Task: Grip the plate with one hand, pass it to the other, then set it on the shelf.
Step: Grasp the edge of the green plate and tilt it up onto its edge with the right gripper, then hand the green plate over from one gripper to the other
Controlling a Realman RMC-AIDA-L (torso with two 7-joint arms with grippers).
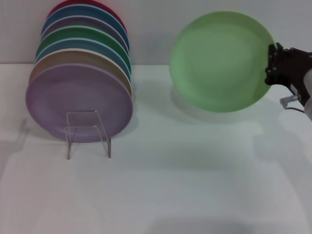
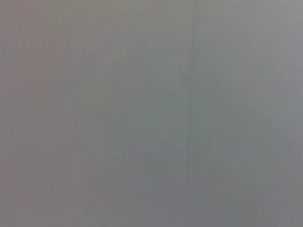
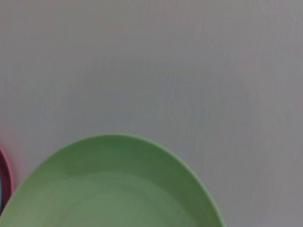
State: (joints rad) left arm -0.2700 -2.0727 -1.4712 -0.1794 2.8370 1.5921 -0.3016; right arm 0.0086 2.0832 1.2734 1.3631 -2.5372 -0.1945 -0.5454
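The light mint-green plate (image 1: pixel 222 61) is held up in the air at the right, tilted so its face shows in the head view. My right gripper (image 1: pixel 274 63) is shut on the plate's right rim. The plate also fills the lower part of the right wrist view (image 3: pixel 109 189). The metal wire shelf (image 1: pixel 87 132) stands on the table at the left, in front of a row of plates. My left gripper is out of view; the left wrist view shows only a plain grey surface.
Several plates stand on edge in a row at the back left, with a lilac-purple plate (image 1: pixel 78 102) in front and a darker green plate (image 1: pixel 83 35) behind. A white table (image 1: pixel 195 185) spreads across the front. A grey wall is behind.
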